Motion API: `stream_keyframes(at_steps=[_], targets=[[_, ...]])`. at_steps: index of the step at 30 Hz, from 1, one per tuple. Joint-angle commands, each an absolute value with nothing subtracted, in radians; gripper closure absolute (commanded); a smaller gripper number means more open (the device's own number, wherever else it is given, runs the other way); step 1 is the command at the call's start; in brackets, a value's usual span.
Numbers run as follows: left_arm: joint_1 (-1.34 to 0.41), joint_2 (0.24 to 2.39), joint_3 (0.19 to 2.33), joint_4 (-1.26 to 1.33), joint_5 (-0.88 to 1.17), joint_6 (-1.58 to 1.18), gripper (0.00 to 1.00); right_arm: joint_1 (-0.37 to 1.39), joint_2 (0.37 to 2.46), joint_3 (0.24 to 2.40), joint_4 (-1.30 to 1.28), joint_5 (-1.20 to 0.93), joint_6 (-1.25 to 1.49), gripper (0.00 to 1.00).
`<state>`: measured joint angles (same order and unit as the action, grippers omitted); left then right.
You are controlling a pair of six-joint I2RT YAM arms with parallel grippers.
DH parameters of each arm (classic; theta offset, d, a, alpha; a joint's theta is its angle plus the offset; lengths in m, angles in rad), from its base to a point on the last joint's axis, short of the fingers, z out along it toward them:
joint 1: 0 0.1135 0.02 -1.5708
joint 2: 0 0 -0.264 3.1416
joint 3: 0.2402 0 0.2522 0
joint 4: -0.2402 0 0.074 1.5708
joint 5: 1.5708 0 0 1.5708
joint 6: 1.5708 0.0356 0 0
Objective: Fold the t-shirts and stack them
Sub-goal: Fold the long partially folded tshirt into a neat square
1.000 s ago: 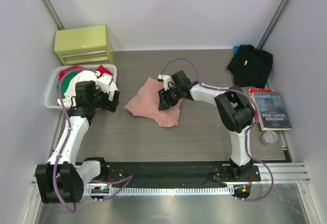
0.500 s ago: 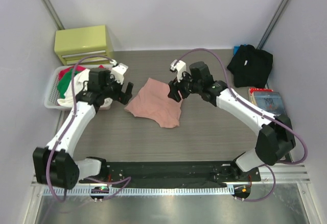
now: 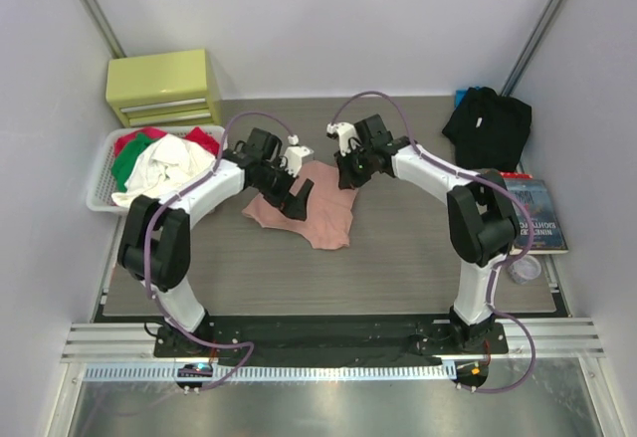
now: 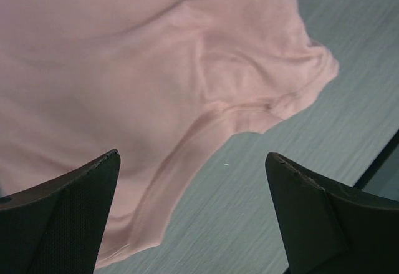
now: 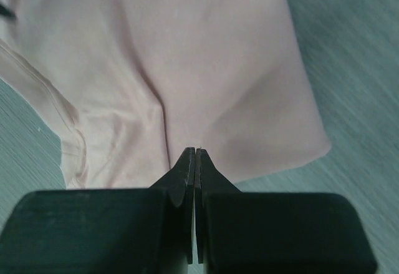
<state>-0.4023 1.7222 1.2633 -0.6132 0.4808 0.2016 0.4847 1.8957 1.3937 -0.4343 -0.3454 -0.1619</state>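
The right pincer point(image 5: 195, 152) is pressed shut over the pink shirt point(image 3: 317, 213), and I see no cloth in it. The left pincer point(image 4: 192, 156) is spread wide above the shirt's edge. The shirt lies nearly flat in the middle of the table point(image 3: 398, 268). Lifting now could come up empty.

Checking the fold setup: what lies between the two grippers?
The salmon-pink t-shirt: in the top external view its cloth spans the stretch between the open left gripper and the shut right gripper.

Even soft light, sharp, shadowless
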Motion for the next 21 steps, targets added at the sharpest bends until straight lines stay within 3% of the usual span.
stream_keyframes(at_steps=[1, 21], targets=[[-0.426, 1.727, 1.229, -0.572, 0.531, 0.173, 0.00, 0.480, 1.902, 1.500, -0.417, -0.393, -0.137, 0.99], [-0.426, 1.895, 1.221, -0.497, 0.502, 0.060, 0.00, 0.483, 2.089, 1.517, -0.420, -0.410, -0.109, 0.99]])
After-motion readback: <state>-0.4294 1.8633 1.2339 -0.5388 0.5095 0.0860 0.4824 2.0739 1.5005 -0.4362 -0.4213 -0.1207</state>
